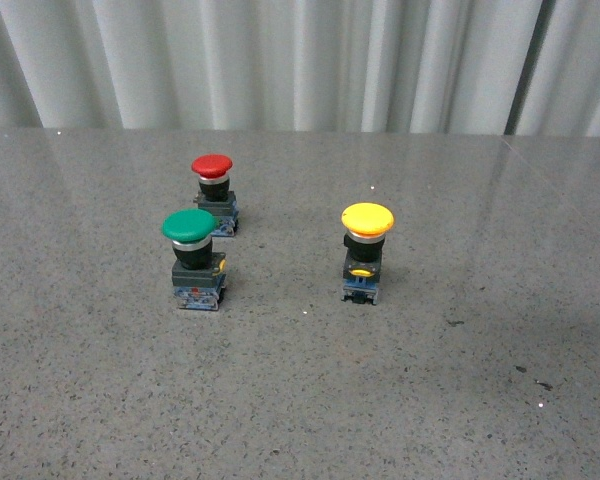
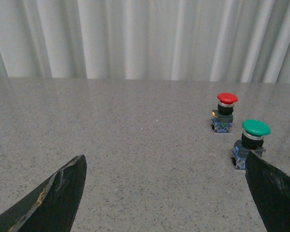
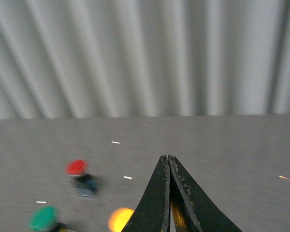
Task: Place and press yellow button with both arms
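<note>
The yellow button [image 1: 366, 252] stands upright on the grey table [image 1: 300, 400], right of centre, with a round yellow cap, black neck and blue-black base. Neither arm shows in the front view. In the left wrist view my left gripper [image 2: 166, 166] is open and empty over bare table, its two black fingers far apart; the yellow button is out of that view. In the blurred right wrist view my right gripper [image 3: 167, 158] is shut on nothing, its tips pressed together, and the yellow cap [image 3: 120, 220] shows just beside its fingers.
A green-capped switch [image 1: 195, 259] and a red-capped switch [image 1: 214, 194] stand left of the yellow button. They also show in the left wrist view, green [image 2: 250, 142] close to one finger and red [image 2: 225, 112] beyond it. A grey pleated curtain [image 1: 300, 60] closes the far side.
</note>
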{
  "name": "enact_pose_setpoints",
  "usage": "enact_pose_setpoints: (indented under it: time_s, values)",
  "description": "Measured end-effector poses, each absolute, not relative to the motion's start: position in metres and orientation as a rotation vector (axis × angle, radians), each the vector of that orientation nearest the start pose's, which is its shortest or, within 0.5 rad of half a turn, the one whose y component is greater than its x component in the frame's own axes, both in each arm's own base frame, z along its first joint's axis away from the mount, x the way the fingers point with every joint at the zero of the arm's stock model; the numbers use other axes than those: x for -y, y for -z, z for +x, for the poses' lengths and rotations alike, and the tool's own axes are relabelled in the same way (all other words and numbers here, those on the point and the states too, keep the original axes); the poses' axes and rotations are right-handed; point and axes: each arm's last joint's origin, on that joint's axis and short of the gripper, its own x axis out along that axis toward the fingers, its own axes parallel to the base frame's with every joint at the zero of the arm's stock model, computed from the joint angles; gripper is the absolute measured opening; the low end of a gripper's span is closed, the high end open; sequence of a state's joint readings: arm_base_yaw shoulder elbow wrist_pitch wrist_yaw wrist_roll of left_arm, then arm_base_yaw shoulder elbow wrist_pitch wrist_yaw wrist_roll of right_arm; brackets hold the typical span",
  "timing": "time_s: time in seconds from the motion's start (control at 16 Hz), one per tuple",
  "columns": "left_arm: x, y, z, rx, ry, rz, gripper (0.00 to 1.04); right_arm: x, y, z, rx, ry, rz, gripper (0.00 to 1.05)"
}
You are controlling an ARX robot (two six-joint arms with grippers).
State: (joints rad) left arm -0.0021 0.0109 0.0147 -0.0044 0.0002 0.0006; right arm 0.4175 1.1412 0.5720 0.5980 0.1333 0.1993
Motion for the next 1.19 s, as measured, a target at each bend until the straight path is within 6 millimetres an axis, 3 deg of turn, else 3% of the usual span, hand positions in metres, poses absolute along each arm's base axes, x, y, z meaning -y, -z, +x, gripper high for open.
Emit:
enact_pose_setpoints:
  time_s: [0.06,0.19,0.31,0.5,0.62,1.19]
  values:
    - [0.0,-0.167,0.097,-0.001,0.002,0.001,0.98,-0.068,-0.251,0.203,-0.032,-0.094,0.108,0.02]
    - [0.0,-0.167,0.097,-0.001,0.002,0.001,0.98,-0.023,-0.221,0.164,-0.068,0.033,0.03,0.02]
    - [0.0,-0.167,0.097,-0.001,0.002,0.001,0.98,-0.018,-0.224,0.15,0.022,0.002,0.027,0.02]
    - [0.0,-0.167,0.097,-0.001,0.002,0.001,0.98,-0.01,-0.198,0.139,-0.025,0.005,0.011,0.02]
    - [0.0,-0.167,0.097,-0.001,0.001,0.001,0.98,0.001,-0.195,0.133,0.0,0.022,0.009,0.02]
    - [0.0,-0.167,0.097,-0.001,0.002,0.001,0.98,0.0,-0.175,0.116,-0.004,0.0,0.007,0.02]
